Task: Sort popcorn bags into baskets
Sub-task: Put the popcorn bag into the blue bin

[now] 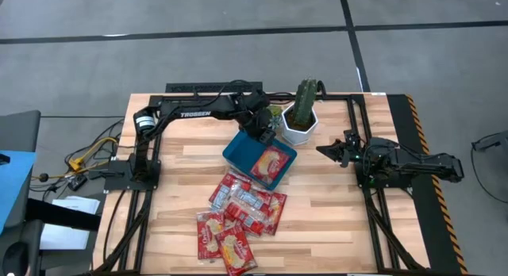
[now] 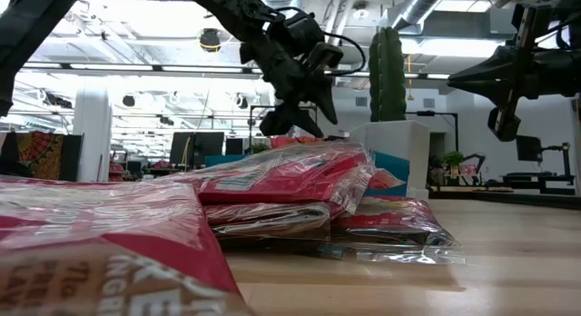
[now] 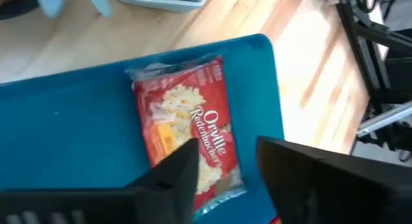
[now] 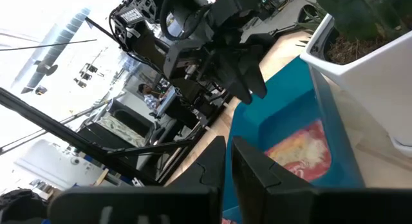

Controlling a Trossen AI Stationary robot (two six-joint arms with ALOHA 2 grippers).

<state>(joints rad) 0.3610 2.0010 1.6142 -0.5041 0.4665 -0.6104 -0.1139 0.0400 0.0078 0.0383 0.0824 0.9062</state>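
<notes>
A teal tray (image 1: 238, 149) sits mid-table with one red popcorn bag (image 1: 271, 162) lying flat inside it, picture side up (image 3: 187, 127). Several more red bags lie in an overlapping pile (image 1: 242, 212) on the wood toward the near edge, the nearest ones filling the low view (image 2: 272, 184). My left gripper (image 1: 262, 133) hovers above the tray's far part, open, fingers pointing down over the bag (image 3: 225, 159) and touching nothing. My right gripper (image 1: 324, 149) waits shut in the air to the right of the tray, pointing left (image 4: 228, 159).
A white hexagonal pot with a cactus (image 1: 300, 127) stands just beyond the tray's far right corner, close to both grippers. Black frame rails run along the table's left and right sides. Bare wood lies left of the tray and right of the pile.
</notes>
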